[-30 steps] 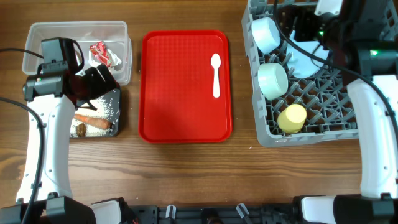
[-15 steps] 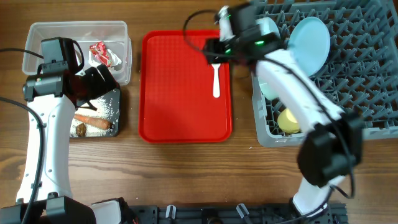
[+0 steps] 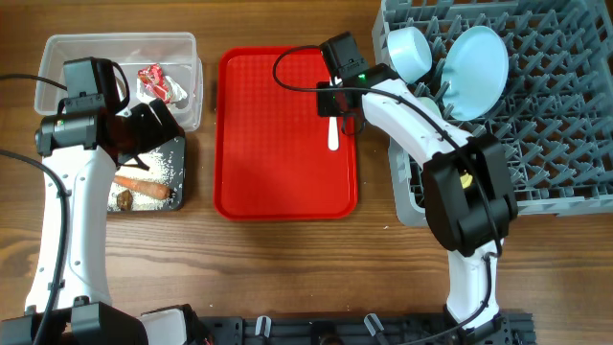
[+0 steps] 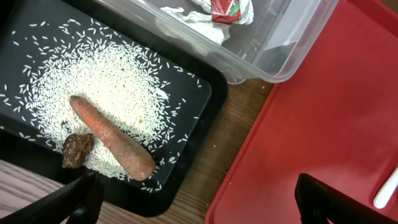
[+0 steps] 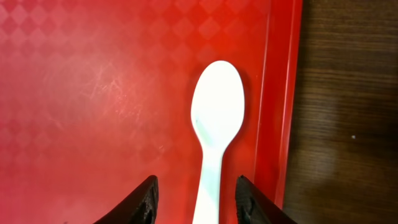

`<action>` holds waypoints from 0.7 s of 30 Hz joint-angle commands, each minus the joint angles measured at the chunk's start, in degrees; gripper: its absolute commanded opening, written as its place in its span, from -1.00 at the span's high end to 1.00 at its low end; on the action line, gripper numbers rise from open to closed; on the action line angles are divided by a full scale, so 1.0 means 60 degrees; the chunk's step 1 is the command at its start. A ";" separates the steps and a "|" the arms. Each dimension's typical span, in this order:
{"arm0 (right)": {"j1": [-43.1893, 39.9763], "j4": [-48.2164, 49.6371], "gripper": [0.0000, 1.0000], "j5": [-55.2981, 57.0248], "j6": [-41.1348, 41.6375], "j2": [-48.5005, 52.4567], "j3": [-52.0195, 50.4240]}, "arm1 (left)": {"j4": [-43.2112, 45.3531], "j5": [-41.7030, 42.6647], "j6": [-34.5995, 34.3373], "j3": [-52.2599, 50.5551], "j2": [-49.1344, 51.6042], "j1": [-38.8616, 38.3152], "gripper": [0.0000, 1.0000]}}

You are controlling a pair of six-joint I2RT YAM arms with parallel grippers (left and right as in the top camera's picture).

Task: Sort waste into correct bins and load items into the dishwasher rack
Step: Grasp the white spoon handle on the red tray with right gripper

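Now, on the left, the tub and the black tray are set side by side, so waste can be dropped in either with a short move. The wrapper and tissue are in the tub; the rice, stick and lump are in the black tray. The left claw is held wide apart and empty above the tray's near corner. In the middle, the spoon is laid flat on the red tray, close to its right rim. The right claw is held apart, one finger on each side of the handle, nothing gripped yet. Little room is left between the right finger and the raised rim, so a straight-down close seems needed. On the right, the rack has open pegs where the spoon could be put.
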 commanded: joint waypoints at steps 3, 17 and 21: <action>-0.0022 0.0168 0.28 0.0339 0.0131 0.0568 -0.0022 | 0.0025 0.0080 0.0018 0.0168 0.0062 0.0036 -1.00; -0.0058 0.0299 0.64 0.0594 0.0120 0.1140 -0.0066 | 0.0025 0.0076 0.0018 0.0168 0.0062 0.0036 -1.00; -0.0058 0.0331 0.74 0.0590 0.0117 0.1275 -0.0084 | 0.0025 0.0080 0.0018 0.0168 0.0066 0.0036 -1.00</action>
